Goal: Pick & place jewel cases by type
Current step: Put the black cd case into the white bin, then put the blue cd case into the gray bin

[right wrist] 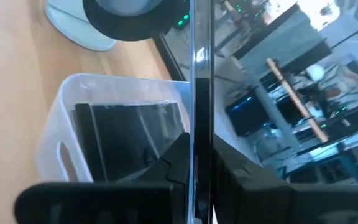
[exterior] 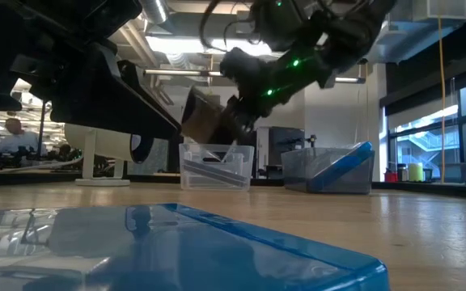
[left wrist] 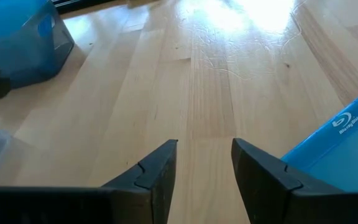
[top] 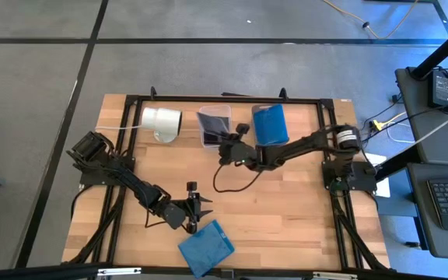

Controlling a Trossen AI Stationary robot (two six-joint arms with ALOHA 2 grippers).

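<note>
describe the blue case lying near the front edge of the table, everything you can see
The blue jewel case is a thin, square, translucent blue plastic case lying flat on the wooden table, turned at an angle to the front edge. A Blu-ray logo shows on it in the left wrist view. The left gripper hovers just behind it, jaws open, not touching.

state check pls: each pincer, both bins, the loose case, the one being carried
left pincer: open, empty, low over the table beside the blue jewel case
right pincer: shut on a thin jewel case, above the dark-case bin
held jewel case: edge-on, upright, not yet in the bin
dark-case bin: holds dark cases, leaning
blue-case bin: holds blue cases, tilted
blue jewel case: flat on the table's near edge, ungripped
</note>
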